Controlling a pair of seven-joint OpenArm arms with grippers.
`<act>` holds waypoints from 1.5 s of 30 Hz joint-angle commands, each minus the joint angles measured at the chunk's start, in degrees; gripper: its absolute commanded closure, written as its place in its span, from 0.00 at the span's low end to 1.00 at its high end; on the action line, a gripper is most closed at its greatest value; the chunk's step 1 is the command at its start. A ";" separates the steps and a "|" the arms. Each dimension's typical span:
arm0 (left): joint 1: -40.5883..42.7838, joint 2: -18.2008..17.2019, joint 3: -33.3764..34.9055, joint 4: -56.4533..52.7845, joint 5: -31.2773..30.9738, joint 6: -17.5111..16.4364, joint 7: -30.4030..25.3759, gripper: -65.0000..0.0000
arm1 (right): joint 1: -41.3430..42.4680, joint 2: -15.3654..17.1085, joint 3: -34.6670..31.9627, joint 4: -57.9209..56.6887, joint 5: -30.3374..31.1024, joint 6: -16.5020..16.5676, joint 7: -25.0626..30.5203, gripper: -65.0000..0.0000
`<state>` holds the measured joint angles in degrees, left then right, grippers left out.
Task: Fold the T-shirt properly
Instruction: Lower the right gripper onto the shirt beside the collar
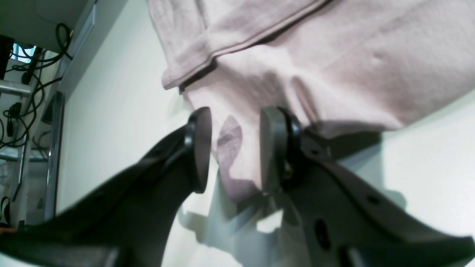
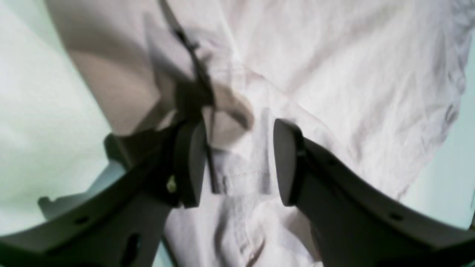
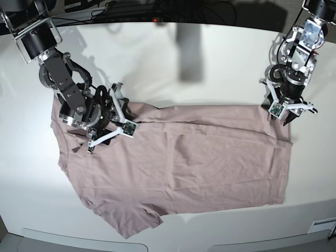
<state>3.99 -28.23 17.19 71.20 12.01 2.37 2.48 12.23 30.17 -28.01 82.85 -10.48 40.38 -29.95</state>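
Note:
The pink-mauve T-shirt (image 3: 199, 152) lies spread and wrinkled on the white table, sleeves toward the left of the base view. My left gripper (image 3: 281, 116) stands at the shirt's far right corner. In the left wrist view it (image 1: 235, 118) is open, with the corner of the shirt (image 1: 334, 55) lying between its jaws, not pinched. My right gripper (image 3: 111, 131) is over the shirt's upper left, near the shoulder. In the right wrist view it (image 2: 237, 148) is open, its jaws astride a raised fold with a stitched edge on the shirt (image 2: 334, 74).
The white table (image 3: 184, 52) extends beyond the shirt on all sides. Cables run along its far edge (image 3: 131, 8), and more cables and a metal frame (image 1: 22, 74) lie past the table edge in the left wrist view. A shadow falls at the back middle.

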 commanded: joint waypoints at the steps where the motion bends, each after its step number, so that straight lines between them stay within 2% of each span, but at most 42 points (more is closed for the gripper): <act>1: -0.31 -0.66 -0.26 0.48 -0.02 -0.31 0.04 0.67 | 1.44 1.07 0.50 0.74 -0.11 -0.38 0.79 0.55; 3: -0.31 -0.66 -0.26 0.48 -0.02 -0.31 0.04 0.67 | 1.42 1.27 0.50 0.74 -1.31 -0.38 0.87 0.56; 6: -0.31 -0.66 -0.26 0.48 -0.04 -0.31 0.02 0.67 | 1.38 1.22 0.50 0.72 -1.38 -0.38 1.53 0.64; 11: -0.22 -0.66 -0.26 0.48 -0.02 -0.33 0.04 0.67 | 1.57 1.20 0.50 -0.61 -1.57 -0.38 2.58 0.64; 13: -0.17 -0.66 -0.26 0.48 -0.02 -0.31 0.04 0.67 | 1.81 1.14 0.50 -1.79 -1.64 -0.38 2.54 0.73; 17: -0.20 -0.66 -0.26 0.48 -0.04 -0.31 0.04 0.67 | 1.90 1.11 0.50 -2.78 -4.07 -0.38 2.25 1.00; 33: -0.20 -0.66 -0.26 0.48 -0.02 -0.31 0.02 0.67 | 6.23 0.57 0.50 -2.47 -4.07 -0.38 3.17 1.00; 39: -0.17 -0.66 -0.26 0.48 -0.02 -0.31 0.02 0.67 | 7.30 -2.80 0.50 -2.93 -4.50 -0.38 7.76 1.00; 41: -0.20 -0.66 -0.26 0.48 -0.02 -0.31 0.04 0.67 | 7.45 -4.44 0.50 -3.89 -6.56 -0.38 9.42 1.00; 45: -0.17 -0.66 -0.26 0.48 -0.02 -0.33 0.07 0.67 | 8.87 -6.73 0.50 -7.56 -7.85 -0.38 10.40 1.00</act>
<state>4.10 -28.23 17.19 71.20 12.01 2.37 2.31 19.27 22.98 -28.03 74.41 -18.09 40.62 -20.40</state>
